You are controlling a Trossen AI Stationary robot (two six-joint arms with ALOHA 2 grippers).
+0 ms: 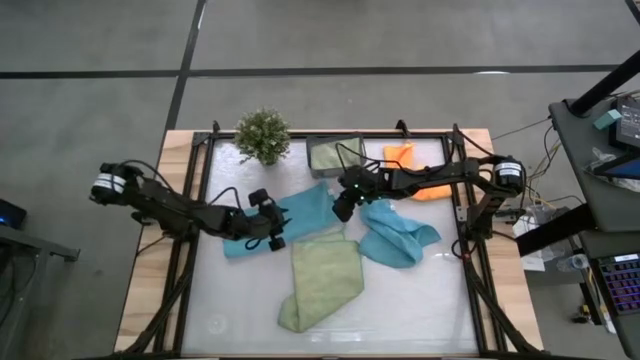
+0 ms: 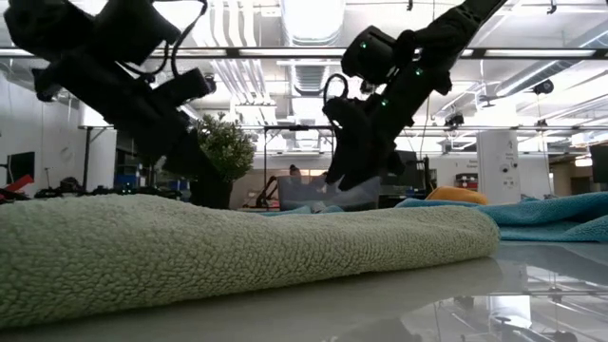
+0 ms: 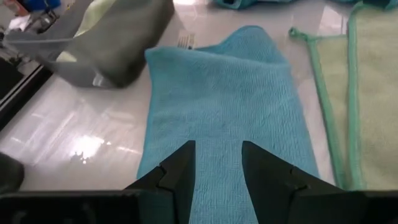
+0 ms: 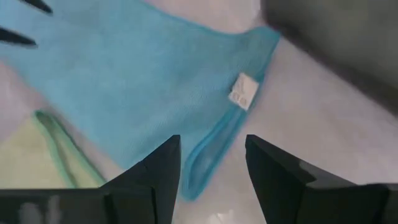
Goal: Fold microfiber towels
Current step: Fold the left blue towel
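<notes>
Where the high view hides it, white tag (image 4: 243, 91) on teal towel (image 4: 130, 81) before right tool (image 4: 208, 168), open, empty.

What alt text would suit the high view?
Two open hands, left and right, hover over opposite ends of a spread blue towel on a white table; a green towel lies beside it.

The towel (image 1: 300, 213) between the left gripper (image 1: 268, 236) and the right gripper (image 1: 342, 211) is blue with a small white tag (image 4: 243, 91). Just beside the left gripper lies a light green towel (image 1: 322, 280). Both grippers are black.
</notes>
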